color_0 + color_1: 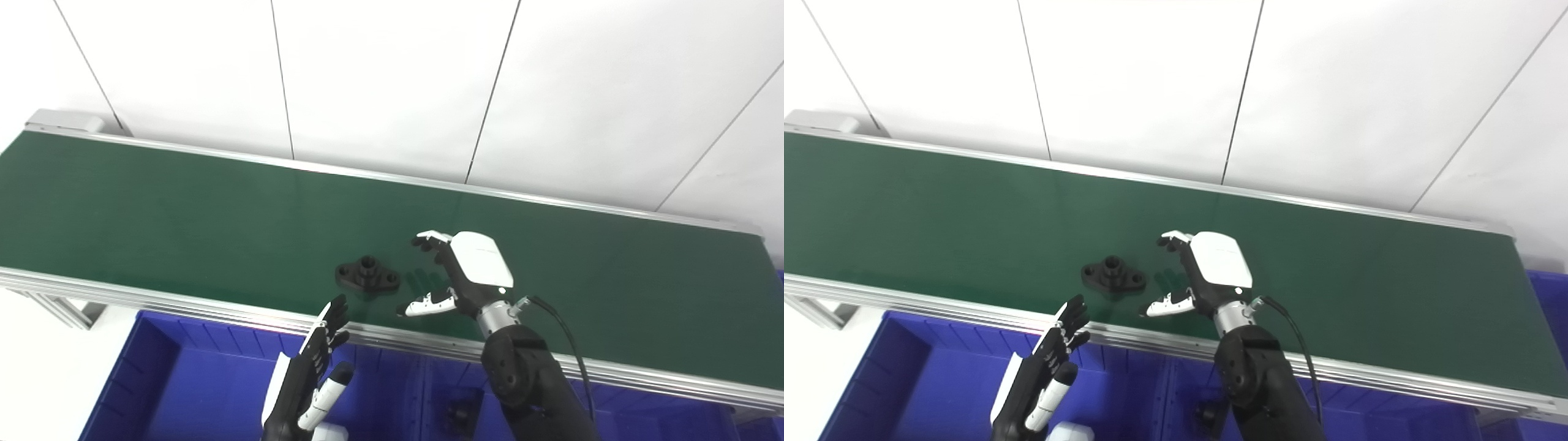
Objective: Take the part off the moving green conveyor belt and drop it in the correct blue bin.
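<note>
Nearest, along the bottom edge: blue bins (165, 380) set below the belt's metal rail (184, 306), a small dark piece (458, 415) lying in the middle one. Over the left bin, the left hand (309, 373), upright, fingers (331, 321) straight and spread, tips just reaching the rail, holding nothing. To its right, the black right forearm (527, 386) rising across the rail, a thin cable (566, 337) looping off the wrist. Farther in, over the green conveyor belt (184, 208), the right hand (456, 272), white back turned up, fingers (429, 239) and thumb (425, 303) curled wide apart toward the left, empty, nothing between them. Just beside that opening, apart from it, the black part (367, 275): a flat flanged piece with a raised round hub, lying on the belt near its front edge, untouched by either hand. Beyond, the belt's far metal edge (380, 176), then a white paneled wall (392, 79) with thin dark seams.
</note>
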Action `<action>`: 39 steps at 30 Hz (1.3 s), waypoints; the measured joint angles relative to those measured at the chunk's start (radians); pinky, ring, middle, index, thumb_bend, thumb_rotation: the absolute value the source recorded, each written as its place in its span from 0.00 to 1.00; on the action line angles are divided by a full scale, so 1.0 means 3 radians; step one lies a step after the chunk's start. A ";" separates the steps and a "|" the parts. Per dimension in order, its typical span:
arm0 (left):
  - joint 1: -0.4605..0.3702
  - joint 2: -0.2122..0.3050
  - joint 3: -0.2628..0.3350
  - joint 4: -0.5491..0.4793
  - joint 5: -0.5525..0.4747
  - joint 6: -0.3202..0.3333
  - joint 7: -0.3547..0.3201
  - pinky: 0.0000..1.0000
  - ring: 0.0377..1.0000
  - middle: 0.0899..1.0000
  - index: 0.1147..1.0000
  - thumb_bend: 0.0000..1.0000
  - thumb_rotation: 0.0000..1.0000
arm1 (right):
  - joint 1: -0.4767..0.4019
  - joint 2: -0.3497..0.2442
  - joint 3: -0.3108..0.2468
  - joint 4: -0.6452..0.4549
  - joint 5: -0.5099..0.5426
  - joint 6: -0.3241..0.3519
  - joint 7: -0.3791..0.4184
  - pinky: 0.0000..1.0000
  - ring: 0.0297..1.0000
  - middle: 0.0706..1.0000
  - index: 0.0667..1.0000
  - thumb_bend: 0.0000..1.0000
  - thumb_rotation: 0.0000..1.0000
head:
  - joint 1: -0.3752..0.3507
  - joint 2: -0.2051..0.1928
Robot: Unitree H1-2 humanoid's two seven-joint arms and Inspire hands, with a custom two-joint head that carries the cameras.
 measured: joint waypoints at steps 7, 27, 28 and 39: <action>0.0016 0.0000 -0.0007 -0.0026 0.0003 0.0005 0.0000 0.87 0.92 0.94 0.93 0.75 0.86 | -0.0075 0.0014 0.0046 0.0121 0.0098 0.0080 0.0005 0.45 0.60 0.72 0.74 0.95 0.28 | 0.0026 0.0020; 0.0060 0.0001 -0.0021 -0.0145 0.0004 0.0088 0.0001 0.84 0.91 0.94 0.93 0.75 0.86 | -0.0140 0.0006 0.0102 0.0346 0.0517 0.0134 -0.0171 0.28 0.32 0.37 0.50 0.53 0.01 | 0.0041 0.0097; 0.0063 0.0001 -0.0022 -0.0158 0.0003 0.0092 0.0001 0.84 0.91 0.94 0.93 0.75 0.86 | -0.0146 -0.0002 0.0115 0.0366 0.0519 0.0135 -0.0190 0.27 0.31 0.36 0.49 0.53 0.00 | 0.0041 0.0097; 0.0077 0.0001 -0.0023 -0.0188 -0.0005 0.0128 -0.0001 0.84 0.91 0.94 0.94 0.73 0.86 | -0.0154 -0.0103 0.0169 0.0451 0.0554 0.0230 -0.0194 0.23 0.29 0.36 0.48 0.52 0.00 | 0.0005 0.0153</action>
